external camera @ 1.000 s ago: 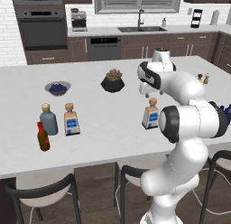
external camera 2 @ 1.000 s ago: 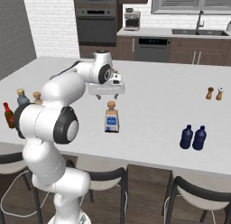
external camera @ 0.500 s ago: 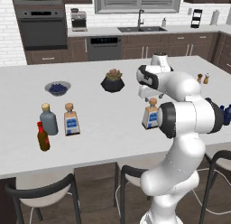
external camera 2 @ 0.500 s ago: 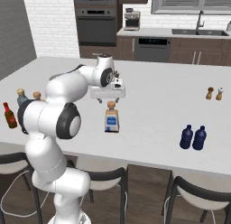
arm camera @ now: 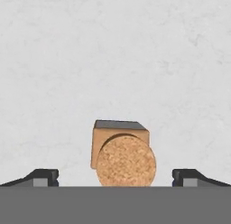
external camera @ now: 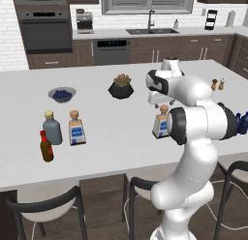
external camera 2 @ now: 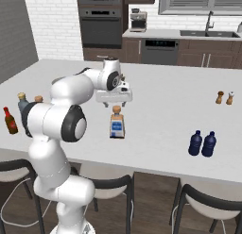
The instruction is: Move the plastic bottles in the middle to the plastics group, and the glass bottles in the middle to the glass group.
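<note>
Hovering wide open and empty, our pincer [external camera 2: 113, 103] hangs right above the corked glass bottle [external camera 2: 116, 123] standing mid-surface [external camera 2: 160, 115]. We see its twin [external camera: 75, 129] far left beside the grey-blue bottle [external camera: 52, 128] and brown bottle [external camera: 46, 146]; two blue bottles [external camera 2: 202, 144] stand near right.

Cork-stoppered glass bottle [external camera 2: 117, 125] stands upright mid-counter under my spread fingers; its twin [external camera: 75, 129] beside the grey-blue bottle [external camera: 52, 129]; two dark blue plastic bottles [external camera 2: 202, 144] touching, far right.
</note>
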Motion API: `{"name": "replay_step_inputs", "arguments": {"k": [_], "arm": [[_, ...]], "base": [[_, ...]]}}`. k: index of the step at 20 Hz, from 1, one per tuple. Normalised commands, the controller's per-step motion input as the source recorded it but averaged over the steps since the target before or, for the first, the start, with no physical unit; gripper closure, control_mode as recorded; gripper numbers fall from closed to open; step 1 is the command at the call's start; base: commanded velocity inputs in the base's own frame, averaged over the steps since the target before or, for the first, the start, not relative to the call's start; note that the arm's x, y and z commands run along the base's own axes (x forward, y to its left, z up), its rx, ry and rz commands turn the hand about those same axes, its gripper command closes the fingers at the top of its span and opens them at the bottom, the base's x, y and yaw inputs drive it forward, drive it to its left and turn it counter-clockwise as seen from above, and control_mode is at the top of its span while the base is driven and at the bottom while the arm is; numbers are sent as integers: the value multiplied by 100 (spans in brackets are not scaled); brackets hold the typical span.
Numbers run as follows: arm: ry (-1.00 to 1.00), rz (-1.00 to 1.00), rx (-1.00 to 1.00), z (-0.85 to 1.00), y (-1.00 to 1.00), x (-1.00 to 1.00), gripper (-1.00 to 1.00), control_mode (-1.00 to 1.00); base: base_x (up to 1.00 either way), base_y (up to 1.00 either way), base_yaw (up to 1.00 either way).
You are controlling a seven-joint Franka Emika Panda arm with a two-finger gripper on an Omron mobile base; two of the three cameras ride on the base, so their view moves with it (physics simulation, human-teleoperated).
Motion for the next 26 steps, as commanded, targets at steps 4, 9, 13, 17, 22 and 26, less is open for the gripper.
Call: {"name": "replay_step_inputs", "arguments": {"k": [4, 9, 13, 17, 22, 26], "arm": [[0, 0, 0, -8, 0, 3, -100, -100], [0, 0, 1, -12, 0, 0, -100, -100], [0, 0, 0, -23, 0, 0, -100, -100], [0, 0, 0, -14, 0, 0, -100, -100], [0, 0, 0, -3, 0, 0, -100, -100], [0, 0, 0, -14, 0, 0, -100, -100]], "base": [[0, 0, 0], [0, 0, 0], [0, 0, 0], [0, 0, 0], [0, 0, 0], [0, 0, 0]]}}
